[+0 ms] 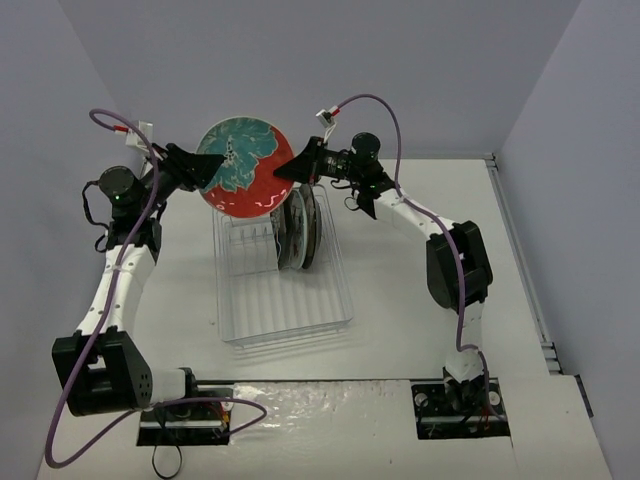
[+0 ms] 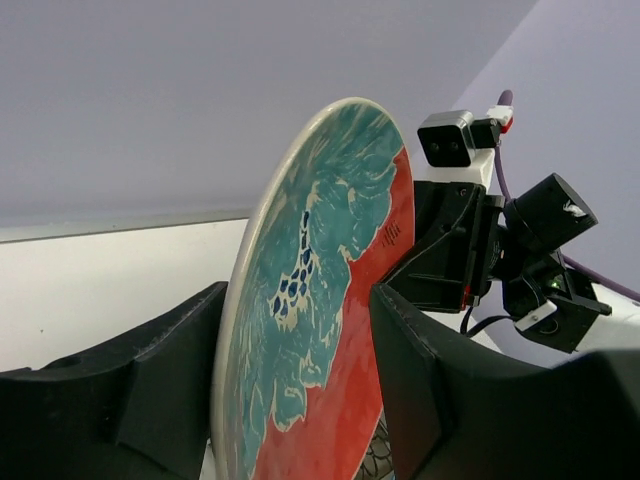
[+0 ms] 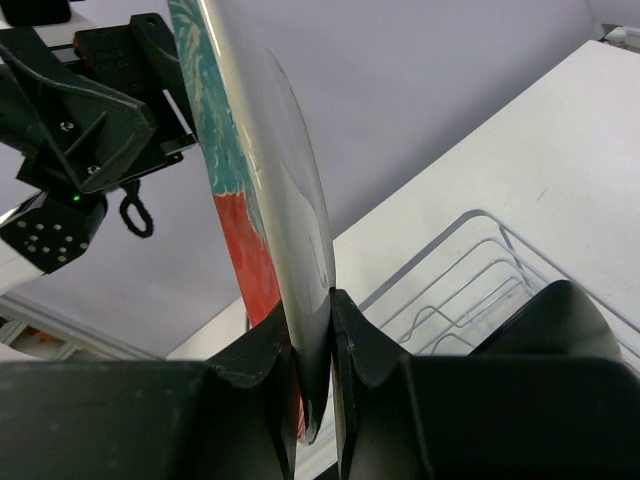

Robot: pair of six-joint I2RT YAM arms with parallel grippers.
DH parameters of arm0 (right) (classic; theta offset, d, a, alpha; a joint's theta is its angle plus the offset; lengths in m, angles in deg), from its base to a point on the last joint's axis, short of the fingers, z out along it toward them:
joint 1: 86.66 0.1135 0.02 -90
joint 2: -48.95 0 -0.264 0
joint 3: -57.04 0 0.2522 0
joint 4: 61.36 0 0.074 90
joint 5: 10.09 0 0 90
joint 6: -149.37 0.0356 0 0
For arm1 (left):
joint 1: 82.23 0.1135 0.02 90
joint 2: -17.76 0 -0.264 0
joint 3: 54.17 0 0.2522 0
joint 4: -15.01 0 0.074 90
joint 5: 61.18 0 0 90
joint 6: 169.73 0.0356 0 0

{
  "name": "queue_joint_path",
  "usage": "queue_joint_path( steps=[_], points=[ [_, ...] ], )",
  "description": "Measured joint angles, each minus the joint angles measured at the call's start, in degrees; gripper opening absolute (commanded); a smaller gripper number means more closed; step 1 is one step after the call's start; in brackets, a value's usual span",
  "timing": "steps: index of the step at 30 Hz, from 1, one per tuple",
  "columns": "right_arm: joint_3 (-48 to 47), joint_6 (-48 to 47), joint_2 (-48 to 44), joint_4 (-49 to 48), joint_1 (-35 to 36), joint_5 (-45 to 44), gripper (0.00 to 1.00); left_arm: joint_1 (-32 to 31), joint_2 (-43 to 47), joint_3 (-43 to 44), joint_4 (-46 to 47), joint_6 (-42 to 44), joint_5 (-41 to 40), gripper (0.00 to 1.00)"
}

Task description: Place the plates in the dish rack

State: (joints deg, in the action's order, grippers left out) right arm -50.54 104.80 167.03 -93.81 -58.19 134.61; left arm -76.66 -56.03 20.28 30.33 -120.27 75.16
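Grips the red plate [image 1: 245, 167] by its edge with the right end effector [image 1: 288, 168], fingers [image 3: 375, 355] drawn almost together with only the thickness of the rim between the pads. Holds that plate upright and clear of the counter [image 1: 420, 300], directly between the two end effectors, its teal-flowered face turned toward the overhead camera. Straddles the opposite edge with the left end effector [image 1: 208, 166], fingers [image 2: 150, 380] spread wide, one on each side of the plate; cannot tell from the wrist view whether either pad actually touches it. Shows the dish rack [image 1: 285, 310] resting on the counter below both end effectors, closer under the right one than the left. Shows the other plates [image 1: 300, 228] standing on edge among the prongs at the far end of the rack, just beneath the right end effector and right under the lower rim of the red plate, packed closely together; cannot give a sure count, though a dark rim and a pale face stand out. From the right wrist, shows bare rack wires beyond and to the right of that end effector's fingers.
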Motion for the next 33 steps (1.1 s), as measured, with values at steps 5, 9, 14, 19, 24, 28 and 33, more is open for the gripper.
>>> queue_joint_path(
  steps=[5, 9, 14, 19, 24, 28, 33],
  points=[
    [0.02, 3.65, 0.53, -3.89, 0.06, 3.19, 0.0, -1.52, -1.37, 0.19, 2.07, 1.44, 3.64, 0.37],
    [0.0, 5.17, 1.35, -7.69, -0.1, 4.78, 0.0, -2.45, -1.6, 0.46, 2.17, 3.38, 3.38, 0.19],
    [0.0, 5.83, 1.86, -8.97, -0.63, 5.04, 0.0, -3.27, -1.53, 0.58, 1.52, 5.18, 2.12, 0.08],
    [-0.02, 5.53, 1.86, -8.89, -1.06, 5.4, 0.0, -4.04, -1.19, 0.71, 0.51, 6.79, 0.82, 0.1],
    [0.05, 3.93, 1.86, -8.29, -1.11, 5.03, 0.0, -4.49, -0.99, 2.38, -4.67, 10.07, -0.05, 0.88],
    [1.0, 1.73, 1.68, -5.86, -1.4, 3.12, 0.0, -6.12, -0.36, 4.52, -10.91, 13.06, -0.13, 0.97],
    [2.11, -4.74, -1.6, 2.92, -1.49, -0.32, 0.0, -6.72, 0.34, 5.3, -19.11, 17.42, -5.6, 0.97]
  ],
)
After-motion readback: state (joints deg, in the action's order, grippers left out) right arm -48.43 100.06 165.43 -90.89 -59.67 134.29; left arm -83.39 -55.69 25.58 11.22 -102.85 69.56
